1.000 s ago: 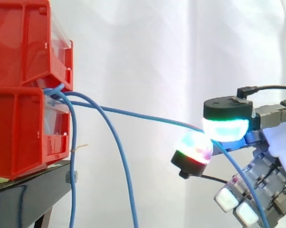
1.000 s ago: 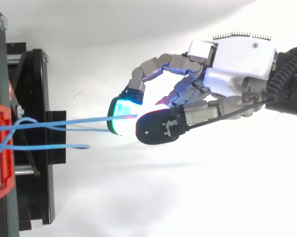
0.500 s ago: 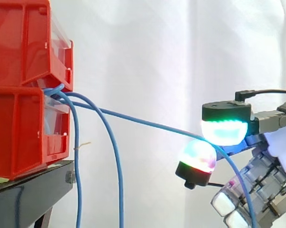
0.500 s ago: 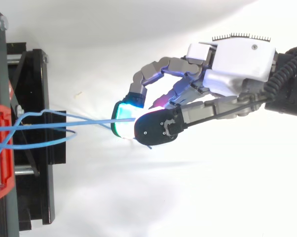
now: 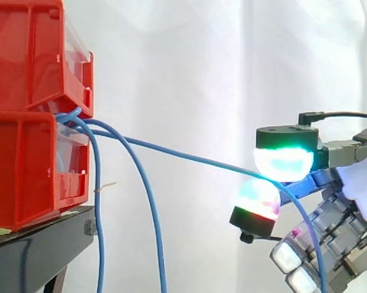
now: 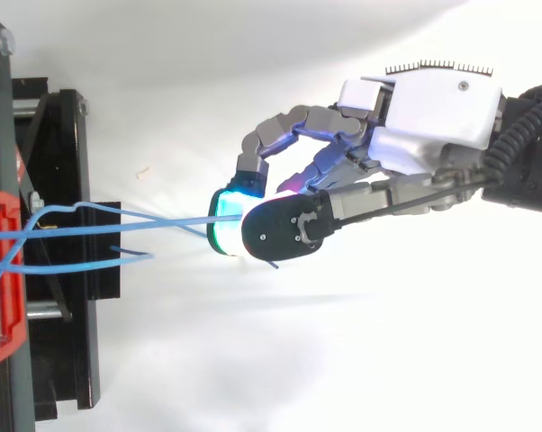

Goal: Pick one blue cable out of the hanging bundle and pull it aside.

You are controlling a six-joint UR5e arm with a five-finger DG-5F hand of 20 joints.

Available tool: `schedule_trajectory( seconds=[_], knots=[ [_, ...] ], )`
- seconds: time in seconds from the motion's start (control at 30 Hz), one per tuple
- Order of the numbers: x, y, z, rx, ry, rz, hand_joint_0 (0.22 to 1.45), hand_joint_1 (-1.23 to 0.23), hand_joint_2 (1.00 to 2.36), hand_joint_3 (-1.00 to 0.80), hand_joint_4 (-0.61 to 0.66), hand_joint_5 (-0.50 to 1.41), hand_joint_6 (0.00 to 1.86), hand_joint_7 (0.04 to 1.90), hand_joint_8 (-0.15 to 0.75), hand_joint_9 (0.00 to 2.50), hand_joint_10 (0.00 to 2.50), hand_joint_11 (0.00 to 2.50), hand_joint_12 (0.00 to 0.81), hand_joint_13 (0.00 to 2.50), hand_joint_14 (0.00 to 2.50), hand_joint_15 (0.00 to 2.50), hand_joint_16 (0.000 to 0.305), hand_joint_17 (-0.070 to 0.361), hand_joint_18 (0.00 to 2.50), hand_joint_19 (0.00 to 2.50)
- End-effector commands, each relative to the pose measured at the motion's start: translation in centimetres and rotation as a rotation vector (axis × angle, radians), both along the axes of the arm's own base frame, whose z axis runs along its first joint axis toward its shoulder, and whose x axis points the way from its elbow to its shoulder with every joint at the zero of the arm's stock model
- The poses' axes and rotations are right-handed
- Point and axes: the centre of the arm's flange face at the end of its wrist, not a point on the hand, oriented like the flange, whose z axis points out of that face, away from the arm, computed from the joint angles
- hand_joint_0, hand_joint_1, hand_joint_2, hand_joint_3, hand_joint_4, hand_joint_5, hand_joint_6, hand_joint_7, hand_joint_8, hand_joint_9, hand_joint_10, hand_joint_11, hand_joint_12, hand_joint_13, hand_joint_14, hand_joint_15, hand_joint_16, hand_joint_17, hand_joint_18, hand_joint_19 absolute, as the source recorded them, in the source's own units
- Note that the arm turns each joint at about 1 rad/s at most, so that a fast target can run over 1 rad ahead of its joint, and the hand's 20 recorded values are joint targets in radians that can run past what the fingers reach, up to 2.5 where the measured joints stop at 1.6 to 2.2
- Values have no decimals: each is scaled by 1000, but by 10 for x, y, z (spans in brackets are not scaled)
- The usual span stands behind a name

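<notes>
Count: two red bins, stacked. The upper bin [image 5: 25, 55] sits on the lower bin [image 5: 19, 171], and both are on one black stand [image 5: 40, 241]. White curtain [image 5: 202, 61] behind.

Three blue cable runs leave the gap between the bins at their front corner:
- inner strand [image 5: 97, 213] drops almost straight down just beside the lower bin and stand
- outer strand [image 5: 148, 207] arcs out, then hangs down, near the inner one
- pulled cable [image 5: 189, 159] slopes gently down to the right, well apart from the other two

One hand [image 6: 433, 117], entering from the right. Narrow pinch: the cyan-green fingertip [image 5: 284, 163] is on top and the magenta-green fingertip [image 5: 255, 198] is under it. The two are pressed together with the pulled cable clamped between them. Past the pinch the cable bends and falls steeply, crossing in front of the lower curled fingers with white pads [image 5: 288, 256]. I can't tell if it touches those.

Top view: the pulled cable [image 6: 154, 219] runs from the stand [image 6: 64, 180] straight into the pinch. The hand is well clear of the bins.
</notes>
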Motion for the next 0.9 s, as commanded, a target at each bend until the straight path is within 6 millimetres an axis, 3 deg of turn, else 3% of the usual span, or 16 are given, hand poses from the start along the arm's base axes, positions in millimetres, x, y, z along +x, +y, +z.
schedule_trajectory(
  seconds=[0.0,0.23,0.53,0.87],
  knots=[
    [0,0,0,0,0,0,576,-503,1007,-428,-15,-60,900,1060,238,860,15,440,330,735,19,513,48,107,451,402],
    [0,0,0,0,0,0,565,-493,1005,-440,-19,-61,902,1022,246,857,15,444,335,733,20,512,48,108,444,410],
    [0,1,0,0,0,2,587,-771,1014,-210,-60,-41,905,1067,259,887,15,455,346,812,20,572,51,114,567,400],
    [0,1,0,1,0,3,604,-735,1016,-191,-81,-34,915,1047,248,889,15,445,344,791,21,580,48,108,540,396]
  ],
)
